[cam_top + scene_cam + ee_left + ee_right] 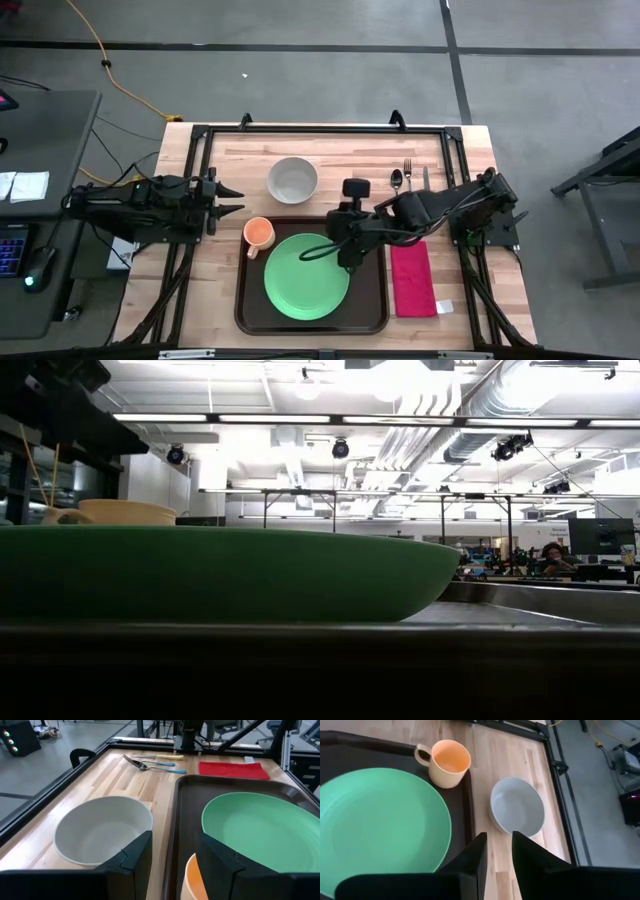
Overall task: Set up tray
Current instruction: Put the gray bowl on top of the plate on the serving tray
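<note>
Wooden table (300,150): bowl (293,179), cup (259,234) on tray (245,315).

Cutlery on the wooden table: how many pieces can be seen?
3, side by side on the table's far side, beyond the red cloth napkin: a metal spoon, a metal fork and a knife. Others may be hidden under the arm.

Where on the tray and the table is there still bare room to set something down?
On the tray, only strips beside the plate are bare; the cup fills its far-left corner. The right gripper hangs over the plate's right edge. On the table, bare wood lies left of the tray and left of the bowl. Cutlery and napkin crowd the right.
</note>
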